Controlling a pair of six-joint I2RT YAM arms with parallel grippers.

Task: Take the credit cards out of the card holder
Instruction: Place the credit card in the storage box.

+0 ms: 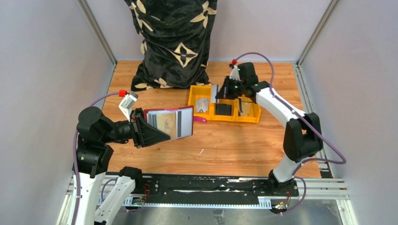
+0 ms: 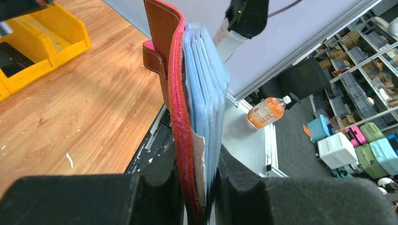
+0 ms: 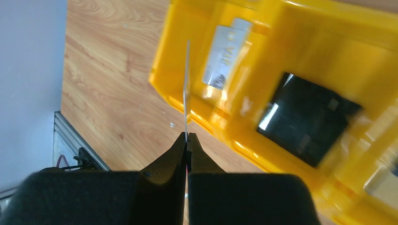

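My left gripper [image 1: 142,127] is shut on the left edge of the maroon card holder [image 1: 171,123] and holds it open and upright above the table. A tan card and a pale card with a dark stripe show in its sleeves. In the left wrist view the holder [image 2: 179,112] stands edge-on between my fingers [image 2: 195,197], with its clear sleeves [image 2: 206,89] to the right. My right gripper [image 1: 224,90] is shut on a thin pale card [image 3: 187,84], seen edge-on, over the yellow bin [image 3: 291,37]; its fingertips [image 3: 187,140] pinch the card's lower edge.
The yellow three-compartment bin [image 1: 224,117] holds a grey card [image 1: 202,104] in its left compartment and a black item [image 1: 224,109] in the middle one. A black flower-patterned bag [image 1: 173,42] stands at the back. Grey walls close both sides.
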